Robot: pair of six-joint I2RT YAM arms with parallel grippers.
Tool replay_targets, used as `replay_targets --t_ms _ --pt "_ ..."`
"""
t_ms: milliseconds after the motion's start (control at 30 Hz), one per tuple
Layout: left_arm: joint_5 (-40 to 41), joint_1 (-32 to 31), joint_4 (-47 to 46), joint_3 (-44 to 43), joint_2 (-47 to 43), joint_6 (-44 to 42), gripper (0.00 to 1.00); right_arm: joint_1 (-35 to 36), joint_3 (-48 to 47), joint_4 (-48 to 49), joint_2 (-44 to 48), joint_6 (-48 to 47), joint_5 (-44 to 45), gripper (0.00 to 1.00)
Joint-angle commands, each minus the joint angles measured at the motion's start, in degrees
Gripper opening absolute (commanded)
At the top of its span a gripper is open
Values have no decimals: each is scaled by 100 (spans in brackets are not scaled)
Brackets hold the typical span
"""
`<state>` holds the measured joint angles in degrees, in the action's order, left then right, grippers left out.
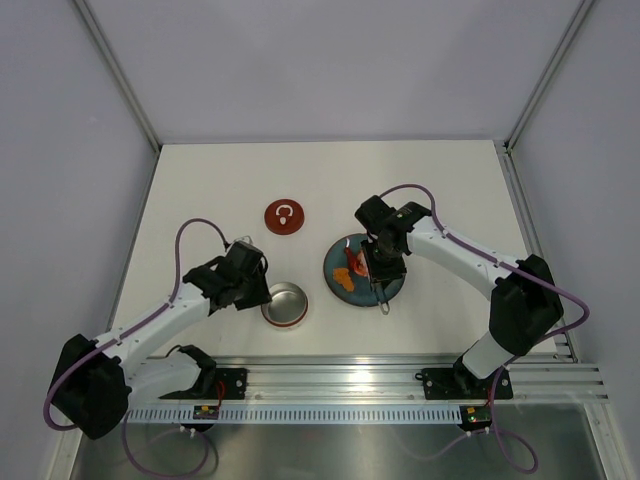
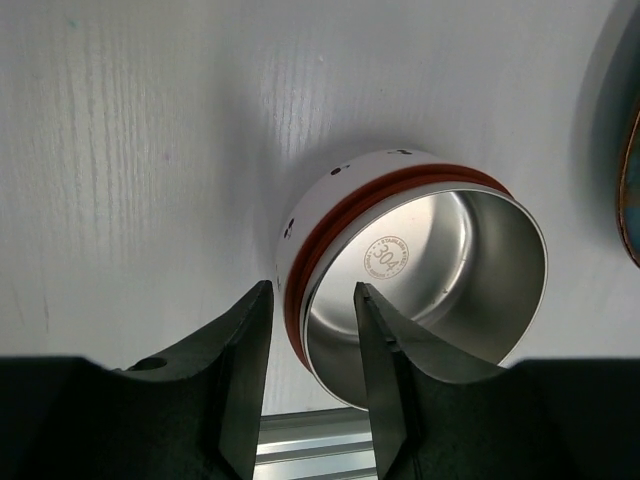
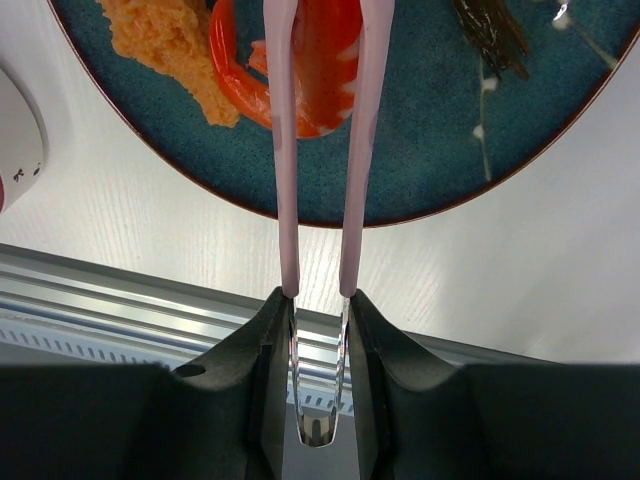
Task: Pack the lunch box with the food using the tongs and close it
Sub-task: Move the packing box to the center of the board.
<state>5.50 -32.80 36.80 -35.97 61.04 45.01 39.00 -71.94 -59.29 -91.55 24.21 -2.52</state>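
Currently the left tool (image 2: 312, 290) straddles the lunch box (image 2: 430, 250) wall, one finger inside, one outside. Its jaws are apart w/ a gap showing, prob. to steady the empty box on the tabletop (image 1: 200, 190) for loading. Box sits near-centre, just left of the plate (image 3: 420, 130). Right tool (image 3: 318, 295) is clamped on the tongs (image 3: 285, 150) nr their bend, so a squeeze should work the tips; the tongs' arms pass above a red piece (image 3: 320, 60) on the plate. Lid (image 1: 284, 215) lies farther back, apart, leaving the mouth free.
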Motion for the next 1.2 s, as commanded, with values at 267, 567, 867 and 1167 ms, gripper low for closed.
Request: replay_targets --t_ms 267,567,867,1167 --pt "276 -166 -313 -121 400 148 22 55 57 189 234 -56 -143 0" --pt "461 -174 -472 -954 935 -97 5 55 66 172 304 -56 -126 0" --pt "593 -166 -428 -2124 2279 -511 5 55 -39 154 366 -4 -82 0" --pt "979 -175 -112 -2363 2370 -599 6 55 -66 180 392 58 -99 0"
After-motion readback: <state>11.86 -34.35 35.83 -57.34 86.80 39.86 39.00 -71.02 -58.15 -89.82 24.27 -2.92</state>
